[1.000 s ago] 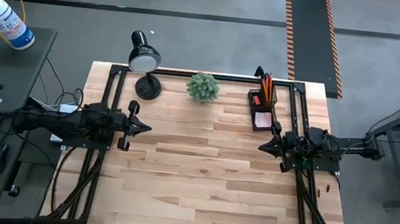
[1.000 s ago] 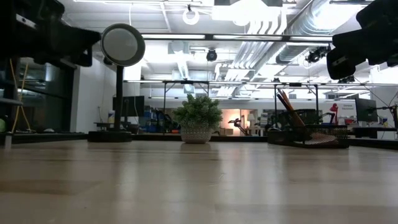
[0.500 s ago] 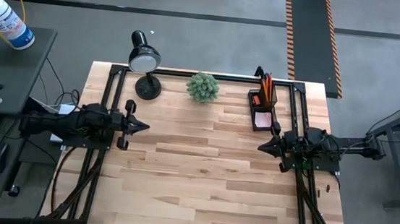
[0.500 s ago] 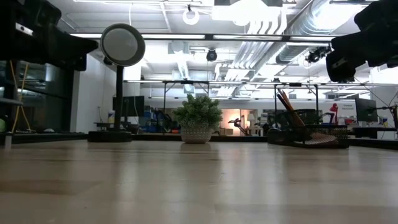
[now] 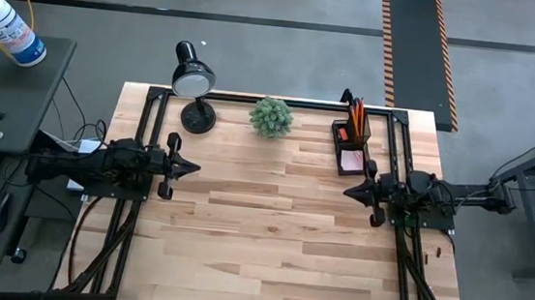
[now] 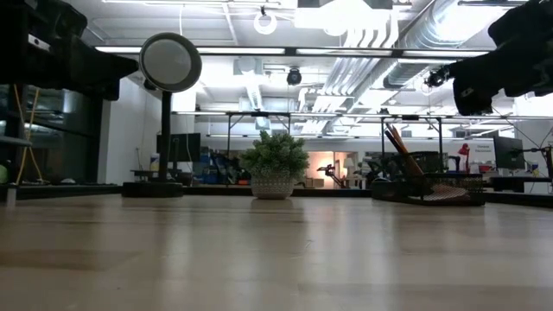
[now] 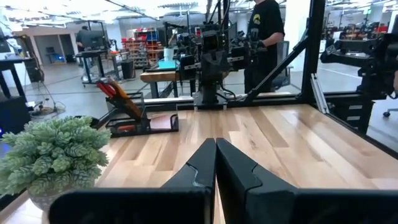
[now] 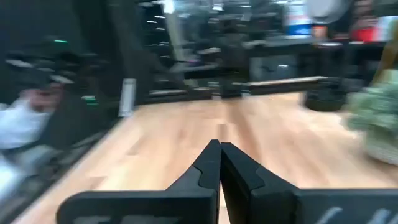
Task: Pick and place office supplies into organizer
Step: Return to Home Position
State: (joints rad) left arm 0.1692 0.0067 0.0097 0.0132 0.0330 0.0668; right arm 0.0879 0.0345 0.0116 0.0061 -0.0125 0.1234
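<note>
From above, my right gripper (image 5: 348, 191) hovers empty, with the organizer (image 5: 351, 138) just beside its tip, toward the table's far edge. My left gripper (image 5: 188, 169) is well apart from it. Orange pencils (image 5: 357, 112) stand in the taller cup, and a pink sticky-note pad (image 5: 351, 161) lies in the tray.

At table level, the black mesh organizer (image 6: 423, 187) sits below my right arm, its pencils (image 6: 399, 147) leaning.

My left fingers (image 7: 199, 168) are pressed together, and the organizer (image 7: 140, 122) stands beyond the plant (image 7: 53, 152).

My right fingers (image 8: 239, 171) are pressed together too, above bare wood.

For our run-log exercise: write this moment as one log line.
left arm: left side of table, jaws shut, empty | right arm: right side, jaws shut, empty | organizer: pencils, pink pad inside
</note>
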